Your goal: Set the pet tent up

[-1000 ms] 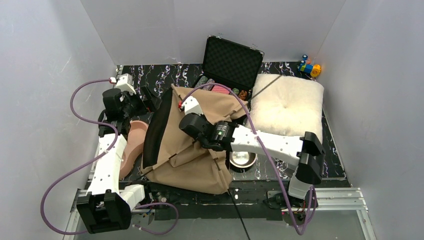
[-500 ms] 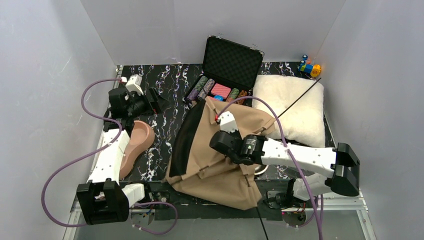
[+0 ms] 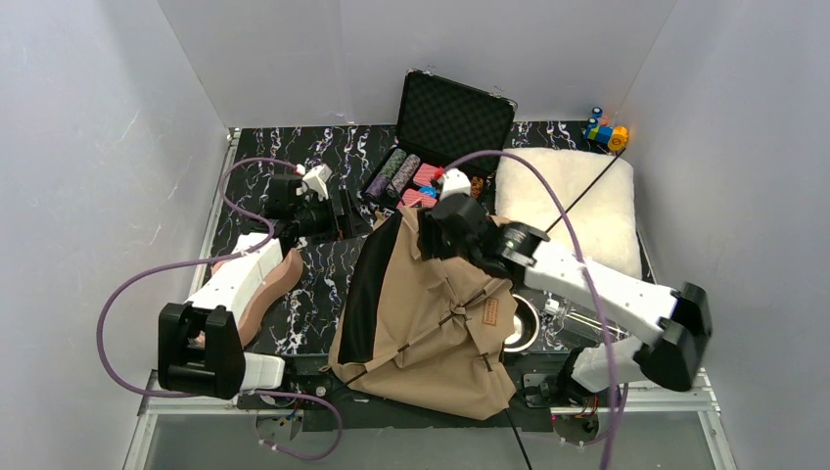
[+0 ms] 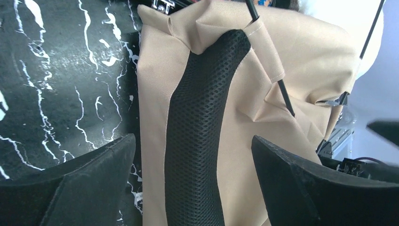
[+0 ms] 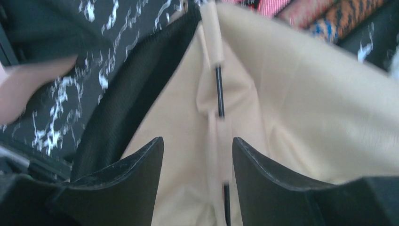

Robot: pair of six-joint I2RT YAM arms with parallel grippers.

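Tan canvas pet tent (image 3: 431,313) is seen slumped mid-table | its black pole (image 5: 219,92) is aligned lengthwise between the right gripper's (image 5: 196,141) parted, ungripping jaws, nearest | left gripper (image 4: 193,137) is held spread, empty, facing the mesh strip (image 4: 197,117).

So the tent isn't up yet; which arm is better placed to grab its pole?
Likely right: right gripper straddles the pet tent's pole, open; left gripper faces the mesh instead.

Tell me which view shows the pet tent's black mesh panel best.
The left wrist view: the mesh panel runs up its middle, sharp enough to show the weave. The top external view shows only a dark strip along the pet tent's edge; the right wrist view shows it blurred.
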